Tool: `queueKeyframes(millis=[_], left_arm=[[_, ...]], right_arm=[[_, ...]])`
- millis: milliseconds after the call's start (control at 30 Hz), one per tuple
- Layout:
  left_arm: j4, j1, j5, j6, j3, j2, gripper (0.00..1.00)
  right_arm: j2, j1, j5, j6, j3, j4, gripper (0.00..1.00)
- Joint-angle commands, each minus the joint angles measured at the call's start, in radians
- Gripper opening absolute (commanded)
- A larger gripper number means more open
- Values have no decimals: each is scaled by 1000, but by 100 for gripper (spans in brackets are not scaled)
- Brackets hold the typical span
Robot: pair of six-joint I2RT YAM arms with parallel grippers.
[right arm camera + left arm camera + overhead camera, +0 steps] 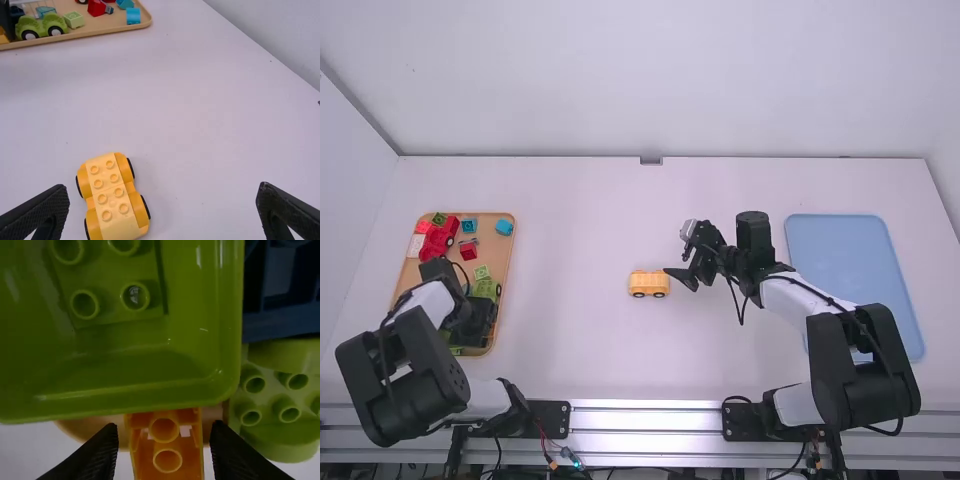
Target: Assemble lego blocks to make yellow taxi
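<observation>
The left pincer (165,428), spread either side of a yellow block (167,445) at the tray (498,252), and the right pincer (164,187), spread and empty near the wheeled yellow base (111,197) on the bench (580,220), face probably light, rigid, slippery pieces, best held by opposite sides.

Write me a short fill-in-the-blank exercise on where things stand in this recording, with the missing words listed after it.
1. The base on the table has four black ____.
2. The fingers of the right gripper stand ____, with nothing held.
3. The blue tray lies to the ____ of the base.
4. The left gripper is over the brown ____, among the blocks.

Missing words: wheels; open; right; tray.
</observation>
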Motion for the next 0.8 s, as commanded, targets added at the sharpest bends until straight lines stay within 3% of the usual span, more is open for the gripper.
queueKeyframes(millis=[0, 433, 767], left_arm=[[12, -4, -4, -8, -31, 4, 49], [37, -3, 48, -8, -39, 4, 40], [42, -3, 84, -7, -34, 1, 23]], right_arm=[[-10, 1, -7, 6, -5, -2, 98], [-10, 1, -6, 31, -5, 0, 99], [-11, 1, -6, 31, -5, 0, 99]])
